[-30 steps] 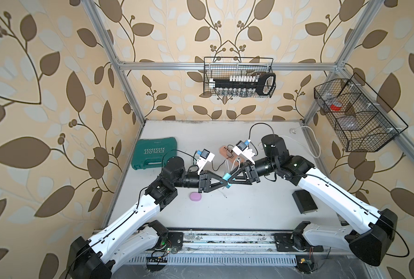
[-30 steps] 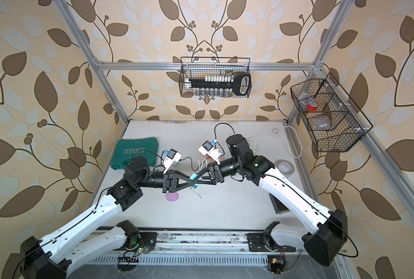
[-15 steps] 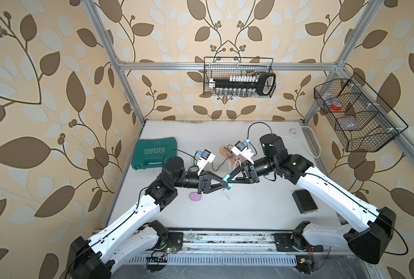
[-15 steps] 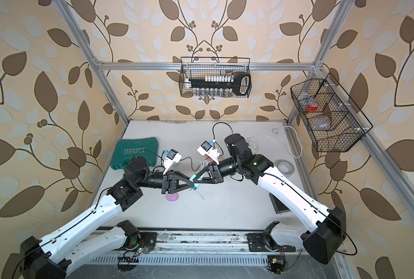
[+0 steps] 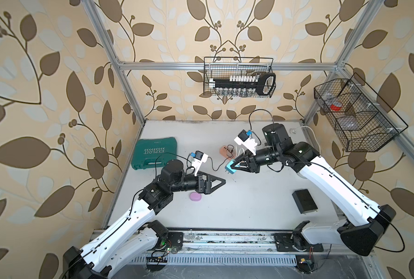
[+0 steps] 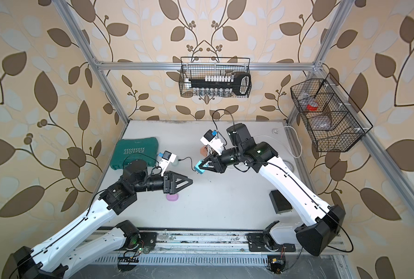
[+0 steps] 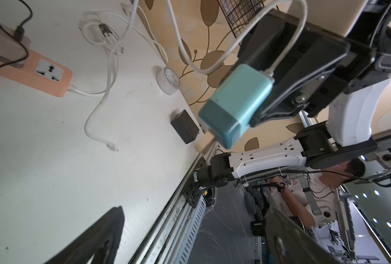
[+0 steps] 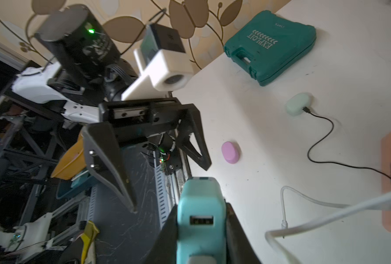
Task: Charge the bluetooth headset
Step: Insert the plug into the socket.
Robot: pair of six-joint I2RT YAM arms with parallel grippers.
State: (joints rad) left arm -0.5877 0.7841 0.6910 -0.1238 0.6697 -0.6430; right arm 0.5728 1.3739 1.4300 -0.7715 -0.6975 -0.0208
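My right gripper (image 5: 233,166) (image 8: 201,230) is shut on a teal charger block (image 5: 230,167) (image 6: 199,168) (image 7: 235,105) (image 8: 201,214), held above the table's middle. A white cable runs from the block, and its free end (image 7: 112,146) lies on the table. My left gripper (image 5: 223,181) (image 6: 191,181) (image 8: 169,189) (image 7: 194,230) stands open and empty, a short way left of the block. A pink oval headset case (image 5: 195,197) (image 6: 172,197) (image 8: 229,152) lies under the left gripper. The pink power strip (image 5: 226,151) (image 7: 41,73) sits behind the block.
A mint case (image 6: 175,163) (image 8: 297,106) with a black cable lies near the green tool case (image 5: 154,153) (image 8: 272,45). A black box (image 5: 305,201) (image 7: 185,126) sits front right, a white round dial (image 7: 169,80) at the right edge. Wire baskets (image 5: 238,79) (image 5: 353,116) hang on the walls.
The two grippers met at the teal block. The right one shut on it, then the left one opened, let go and drew back to the left.
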